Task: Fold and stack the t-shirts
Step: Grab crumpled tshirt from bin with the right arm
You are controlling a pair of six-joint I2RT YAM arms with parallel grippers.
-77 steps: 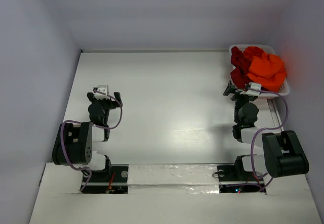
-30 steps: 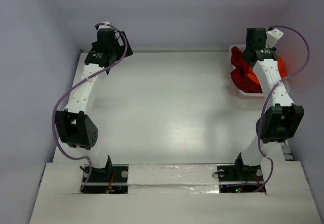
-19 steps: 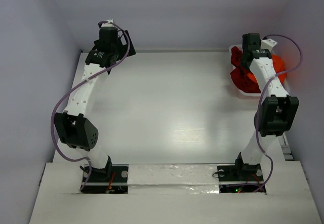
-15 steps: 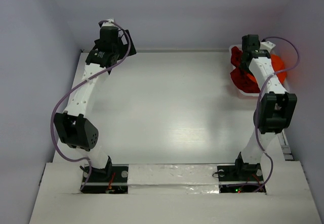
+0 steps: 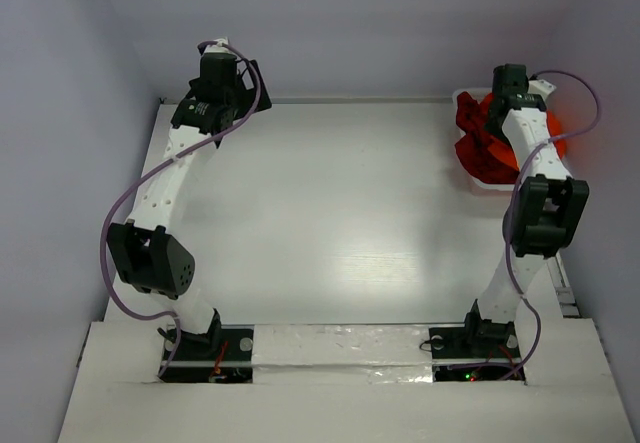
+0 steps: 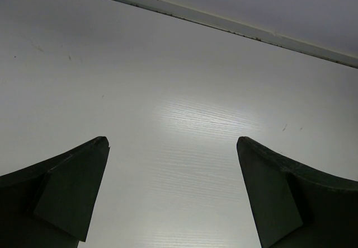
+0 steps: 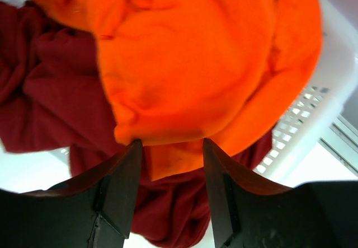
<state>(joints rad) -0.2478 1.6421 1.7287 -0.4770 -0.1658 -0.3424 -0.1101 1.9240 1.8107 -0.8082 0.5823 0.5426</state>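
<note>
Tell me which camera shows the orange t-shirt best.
Right wrist: the orange t-shirt fills the frame, its folds clear. The top view shows only slivers past the right arm; the left wrist view shows only table, no shirt.

Overhead and close right-wrist views share the t-shirts [image 7: 184,63].

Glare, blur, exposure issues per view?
Right wrist: orange t-shirt too close, soft; right end effector in dark silhouette. Left wrist: glare patch on the table, left end effector near black. Top external: faint glare band mid-table, orange tint on the right wall.
</note>
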